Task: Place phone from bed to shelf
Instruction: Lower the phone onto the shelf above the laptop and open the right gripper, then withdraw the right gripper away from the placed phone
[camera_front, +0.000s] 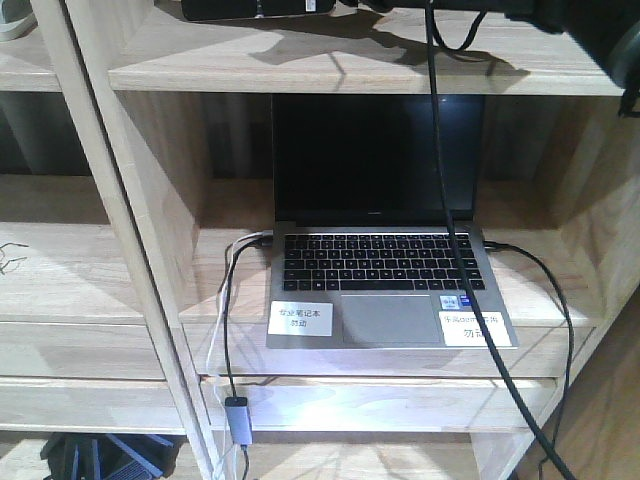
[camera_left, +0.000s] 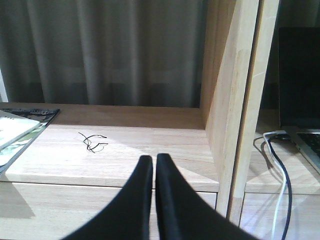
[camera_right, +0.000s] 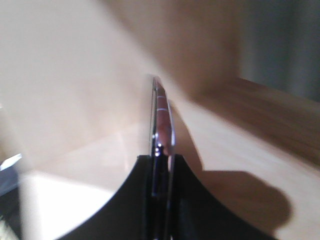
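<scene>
I am in the placing step: my right claw (camera_right: 161, 162) pinches the phone (camera_right: 162, 120) edge-on between its fingers, with a shelf (camera_right: 240, 145) board just below and beyond it. Next I should lower it onto that board, then part the fingers. My left claw (camera_left: 153, 162) is pressed together, empty.

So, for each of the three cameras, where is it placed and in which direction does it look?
Front view: faces the shelf straight on, laptop in the middle cubby; an arm shows dark at top right.
Left wrist view: sits behind the left hand, shut, looking into the neighbouring cubby, curtain behind.
Right wrist view: sits behind the right hand, which holds the phone edge-on above a board.
Shared: front and left wrist views both show the laptop and its cables.
</scene>
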